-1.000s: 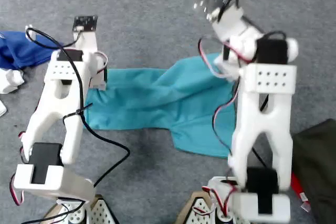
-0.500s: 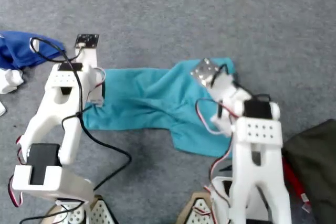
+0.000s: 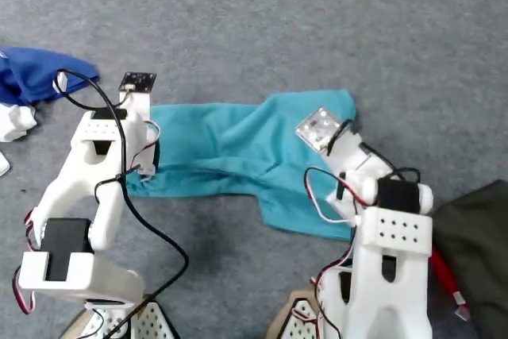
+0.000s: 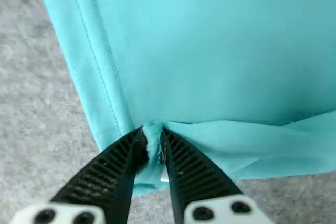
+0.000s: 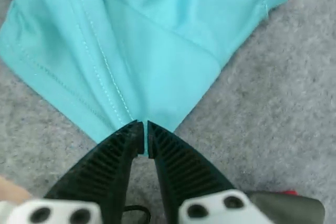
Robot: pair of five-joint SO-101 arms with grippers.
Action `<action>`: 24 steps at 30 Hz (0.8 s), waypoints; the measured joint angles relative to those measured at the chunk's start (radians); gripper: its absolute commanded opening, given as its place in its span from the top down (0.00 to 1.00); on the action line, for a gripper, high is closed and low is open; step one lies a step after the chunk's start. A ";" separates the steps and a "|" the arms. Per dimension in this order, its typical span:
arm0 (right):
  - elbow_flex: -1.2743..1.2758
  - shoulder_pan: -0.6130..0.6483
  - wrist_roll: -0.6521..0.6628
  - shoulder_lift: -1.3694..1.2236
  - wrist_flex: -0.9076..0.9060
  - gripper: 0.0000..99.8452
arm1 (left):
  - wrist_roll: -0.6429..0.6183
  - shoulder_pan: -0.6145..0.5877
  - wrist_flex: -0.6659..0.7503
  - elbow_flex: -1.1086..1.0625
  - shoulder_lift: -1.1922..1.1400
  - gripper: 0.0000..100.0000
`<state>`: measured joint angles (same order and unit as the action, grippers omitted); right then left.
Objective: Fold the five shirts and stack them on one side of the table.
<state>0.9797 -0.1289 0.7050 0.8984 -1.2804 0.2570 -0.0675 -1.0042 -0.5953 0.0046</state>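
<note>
A teal shirt (image 3: 238,156) lies crumpled and partly folded across the middle of the grey table (image 3: 238,29). My left gripper (image 4: 152,142) is shut on a pinch of the teal shirt (image 4: 210,51) at its left hem; in the high view that arm stands at the shirt's left edge (image 3: 143,160). My right gripper (image 5: 143,135) is shut on the teal shirt (image 5: 157,51) at a corner of its near right edge, under the right arm's wrist (image 3: 337,156). A blue shirt (image 3: 40,73) lies bunched at the table's far left.
A dark green garment (image 3: 476,236) lies at the right edge, with a red object (image 3: 444,271) beside it. A white item (image 3: 16,121) sits at the left edge below the blue shirt. Bare grey table stretches along the back.
The right arm came down and moved toward the near edge. The left arm shifted slightly toward the near side.
</note>
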 measured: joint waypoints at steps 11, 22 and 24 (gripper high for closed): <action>0.061 -0.035 0.037 0.012 -0.064 1.00 | 0.005 -0.003 0.034 -0.058 0.018 0.98; 0.081 -0.035 0.063 0.014 -0.051 0.80 | 0.005 -0.003 0.044 -0.066 0.025 0.92; 0.081 -0.035 0.094 0.014 -0.057 0.75 | 0.006 -0.005 0.044 -0.066 0.025 0.85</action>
<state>1.0610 -0.1642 0.7986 0.9122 -1.3372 0.2631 -0.0721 -0.9597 -0.6613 0.0292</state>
